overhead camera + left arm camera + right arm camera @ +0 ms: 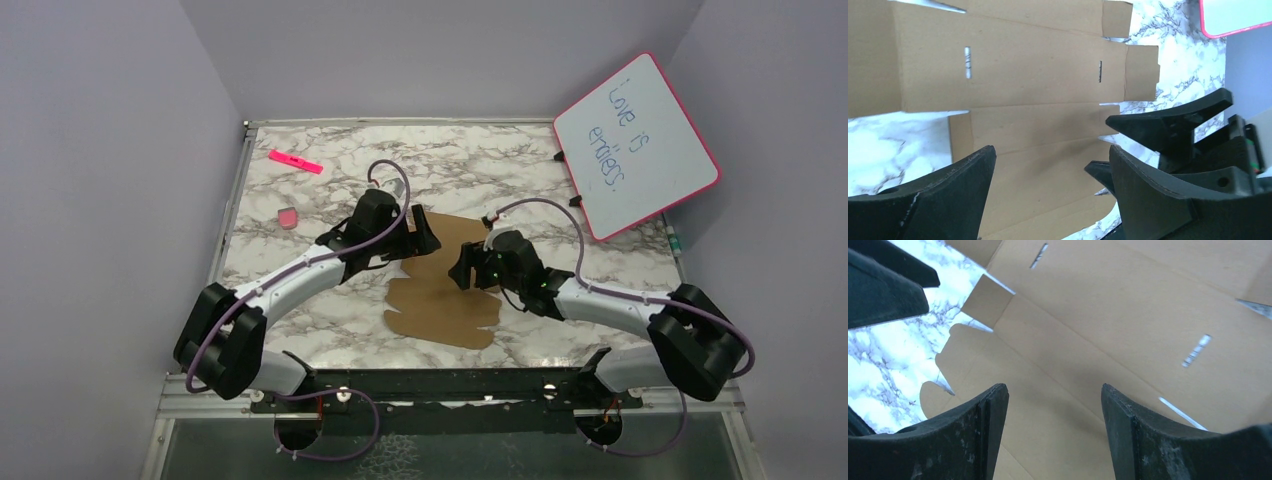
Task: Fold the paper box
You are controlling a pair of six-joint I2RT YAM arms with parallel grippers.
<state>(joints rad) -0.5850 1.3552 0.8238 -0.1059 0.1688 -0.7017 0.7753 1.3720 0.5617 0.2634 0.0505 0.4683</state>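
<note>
The paper box (445,295) is a flat brown die-cut cardboard sheet with flaps and slots, lying on the marble table between both arms. It fills the left wrist view (1013,75) and the right wrist view (1128,315). My left gripper (425,232) is open and empty, hovering over the sheet's far left part (1050,155). My right gripper (462,268) is open and empty, just above the sheet's middle right (1054,390). The two grippers face each other, a short gap apart; the right gripper's fingers (1168,125) show in the left wrist view.
A pink-framed whiteboard (635,145) with handwriting leans at the back right. A pink marker (295,161) and a small pink eraser (287,217) lie at the back left. The table is walled in on three sides.
</note>
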